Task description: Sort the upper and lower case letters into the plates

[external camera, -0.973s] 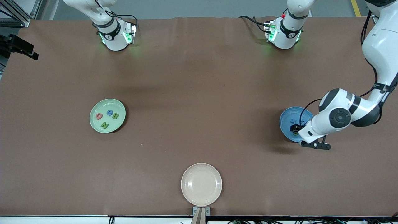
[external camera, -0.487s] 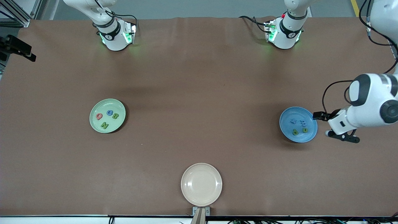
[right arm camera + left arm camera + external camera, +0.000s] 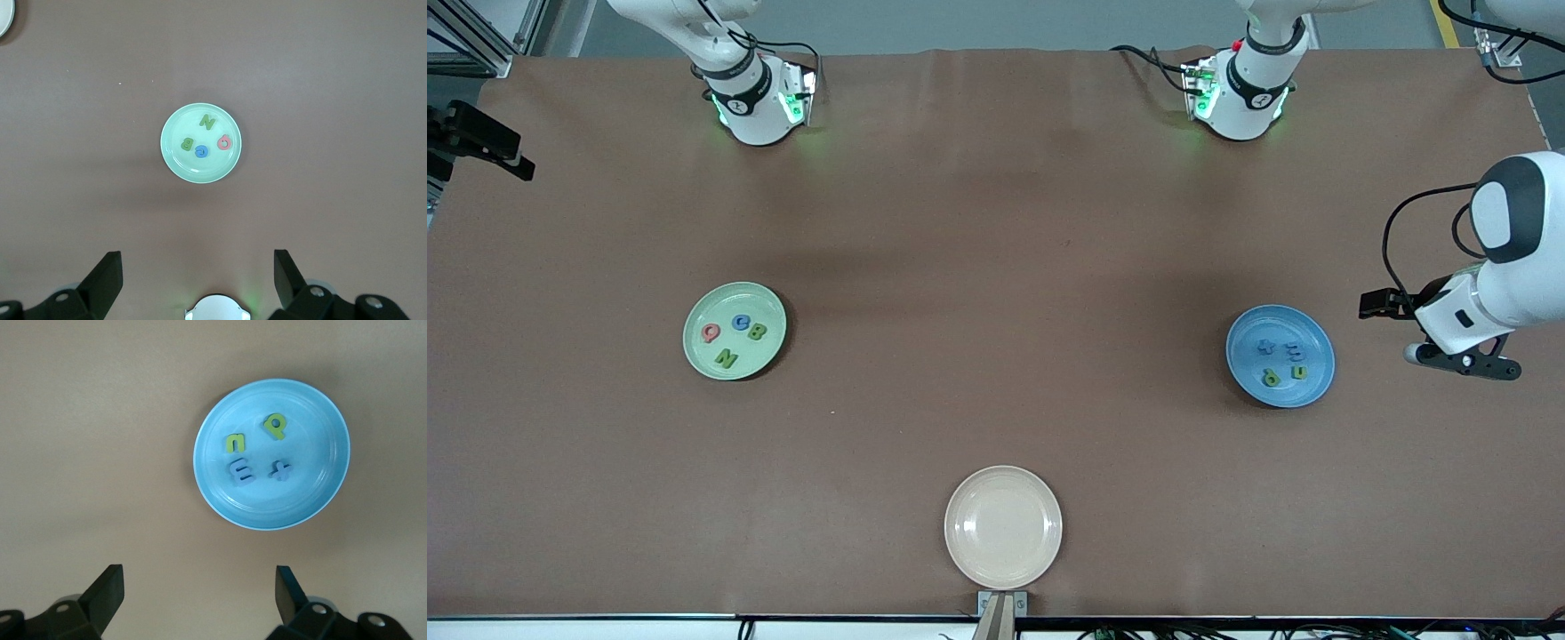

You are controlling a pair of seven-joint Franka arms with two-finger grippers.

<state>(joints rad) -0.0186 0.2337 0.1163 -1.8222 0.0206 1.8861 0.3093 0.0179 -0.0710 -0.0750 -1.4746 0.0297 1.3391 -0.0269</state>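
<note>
Green plate [image 3: 735, 331]: toward the right arm's end of the table; holds 4 capitals: red Q [image 3: 711, 333], blue C [image 3: 741, 323], green B [image 3: 757, 332], green N [image 3: 726, 358].
Blue plate [image 3: 1280, 356]: toward the left arm's end; holds 4 small letters: blue x [image 3: 1265, 347], blue m [image 3: 1294, 352], green p [image 3: 1272, 379], green n [image 3: 1300, 372].
Beige plate [image 3: 1003, 527]: nearest the front camera, midway between the 2 ends.
Left gripper [image 3: 1463, 363]: in the air over bare table [image 3: 996, 222] just beside the blue plate; fingers [image 3: 107, 592] spread wide, released, grasping nothing.
Right gripper [image 3: 197, 280]: high over the table, looking down on the green plate; fingers [image 3: 103, 277] spread apart, grasping nothing.
</note>
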